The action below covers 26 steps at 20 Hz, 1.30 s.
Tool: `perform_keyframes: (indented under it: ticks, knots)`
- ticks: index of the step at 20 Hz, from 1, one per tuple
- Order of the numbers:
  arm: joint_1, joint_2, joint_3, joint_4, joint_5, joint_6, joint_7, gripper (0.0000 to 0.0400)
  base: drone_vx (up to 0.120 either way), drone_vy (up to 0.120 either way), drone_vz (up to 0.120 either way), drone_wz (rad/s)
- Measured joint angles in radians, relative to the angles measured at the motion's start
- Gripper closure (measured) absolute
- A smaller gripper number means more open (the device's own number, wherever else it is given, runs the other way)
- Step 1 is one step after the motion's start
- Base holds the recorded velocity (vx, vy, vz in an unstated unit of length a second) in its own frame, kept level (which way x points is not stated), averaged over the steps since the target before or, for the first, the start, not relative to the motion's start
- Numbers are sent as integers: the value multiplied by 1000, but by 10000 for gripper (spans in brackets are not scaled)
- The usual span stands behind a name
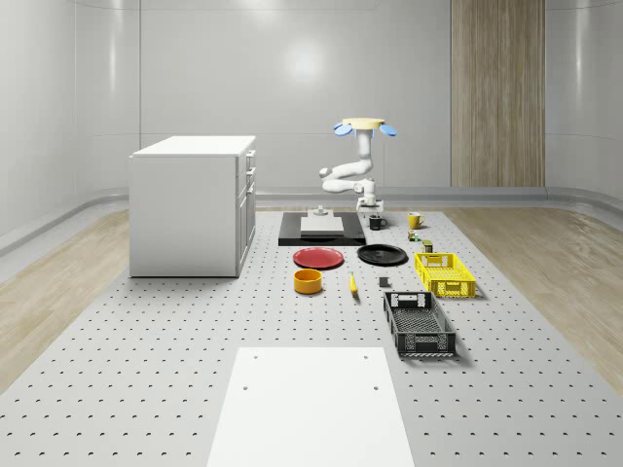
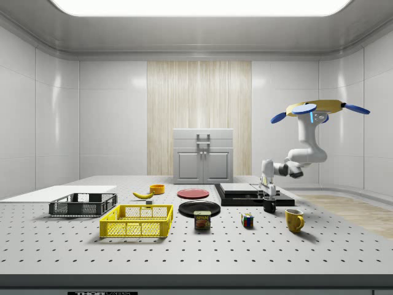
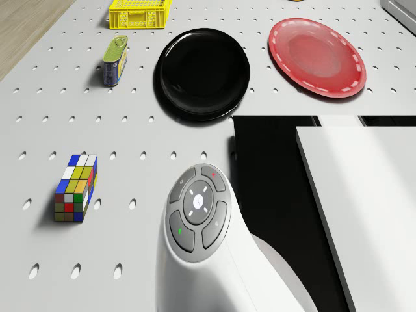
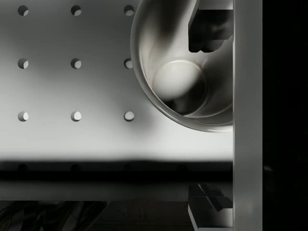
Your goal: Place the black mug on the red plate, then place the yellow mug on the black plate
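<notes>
I see a bright, evenly lit room; in the side view a broad ceiling panel [image 2: 196,6] glows overhead. A soft glare patch sits on the far wall [image 1: 307,63]. Shadows under the crates are short and soft, so the light falls from above. In the wrist view the black mug [image 4: 185,67] shows a pale sheen inside, and a dark shadow band crosses the table [image 4: 72,86].

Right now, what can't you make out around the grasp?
- Black mug, side view: the gripper covers its rim, so any contact is hidden.
- Black mug's handle, wrist view: cut off by a finger.
- Can label, whole-scene view: too small to read.
- Yellow mug handle side, whole-scene view: too small.
</notes>
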Motion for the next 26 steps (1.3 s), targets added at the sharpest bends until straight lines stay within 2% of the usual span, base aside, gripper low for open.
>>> perform_keyframes:
  ticks: [1, 2, 3, 5, 7, 9, 14, 19, 26]
  knots:
    - [-2, -2, -2, 1, -2, 3, 1, 0, 0, 0, 0, 0]
    - [-3, -4, -4, 2, -3, 6, 2, 23, 0, 0, 0, 0]
    - [-4, -6, -5, 3, -4, 8, 3, 82, 0, 0, 0, 0]
    - [-6, -9, -7, 4, -4, 13, 4, 164, 0, 0, 0, 0]
    - [-9, -13, -7, 5, -4, 17, 6, 213, 0, 0, 0, 0]
    - [-10, -16, -7, 6, -3, 20, 7, 244, 0, 0, 0, 0]
    - [-14, -20, 15, -1, 19, 15, 13, 277, 0, 0, 8, 0]
    - [-18, -21, 71, -17, 74, -6, 24, 286, 0, 0, 120, 0]
    - [-25, -30, 109, -24, 113, -9, 34, 289, 120, -109, 120, 0]
